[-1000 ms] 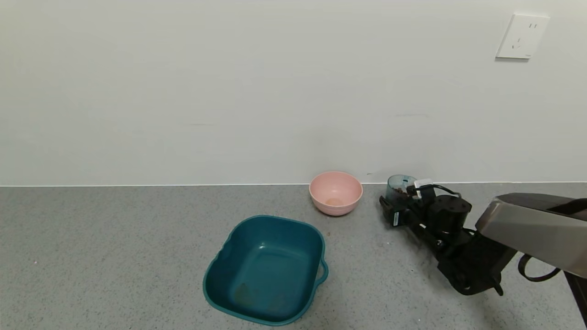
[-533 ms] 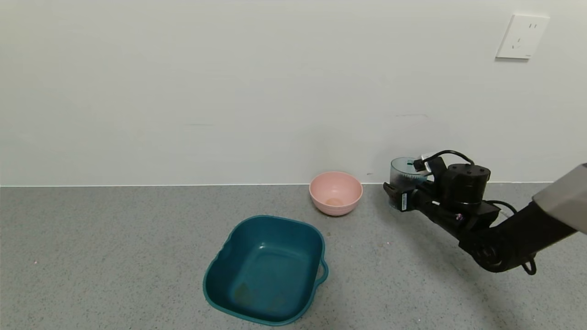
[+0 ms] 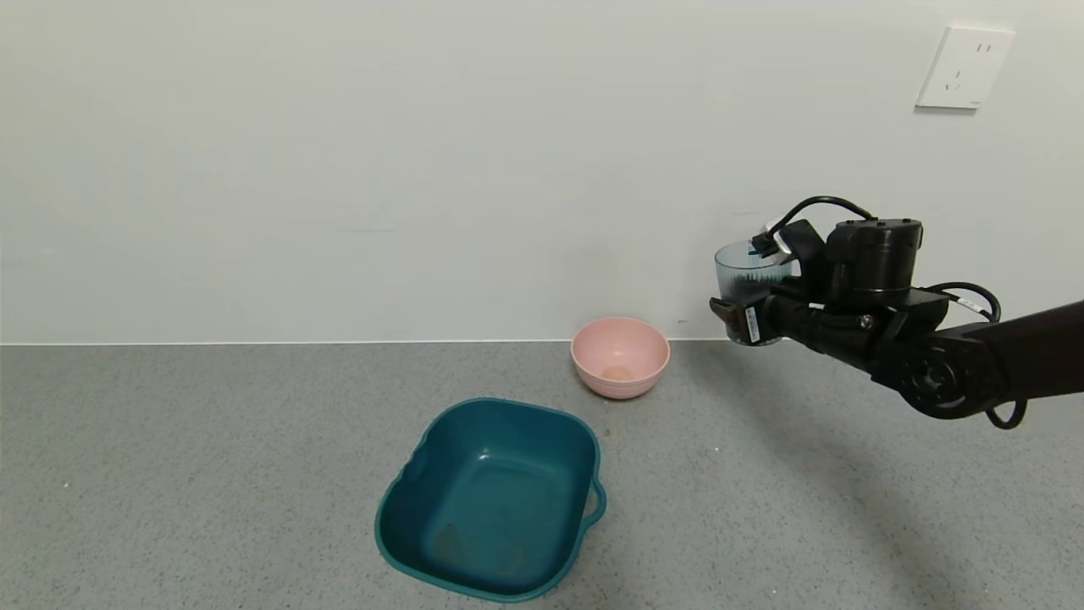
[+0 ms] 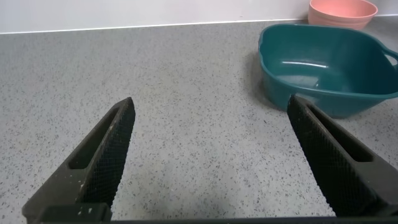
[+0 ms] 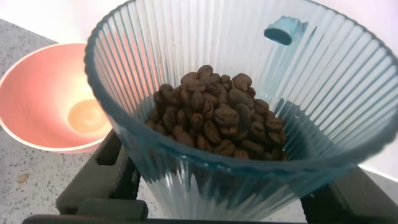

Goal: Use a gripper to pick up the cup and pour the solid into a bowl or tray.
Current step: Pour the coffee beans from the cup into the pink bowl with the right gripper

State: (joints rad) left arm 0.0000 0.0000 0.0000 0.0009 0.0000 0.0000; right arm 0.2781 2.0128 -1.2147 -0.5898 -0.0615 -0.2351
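Observation:
My right gripper (image 3: pixel 749 318) is shut on the ribbed blue-teal cup (image 3: pixel 745 280) and holds it upright in the air, above the counter and to the right of the pale pink bowl (image 3: pixel 620 356). In the right wrist view the cup (image 5: pixel 249 93) fills the picture with a heap of dark brown beans (image 5: pixel 214 115) in its bottom, and the empty pink bowl (image 5: pixel 50 102) lies below and beside it. My left gripper (image 4: pixel 211 146) is open and empty over bare counter, out of the head view.
A dark teal squarish tub (image 3: pixel 495 496) with a handle sits on the grey speckled counter in front of the pink bowl; it also shows in the left wrist view (image 4: pixel 323 65). A white wall runs along the back with a socket (image 3: pixel 964 68) at upper right.
My right gripper has lifted the cup straight up off the counter, from beside the pink bowl to well above counter level. The bowl and tub have not moved.

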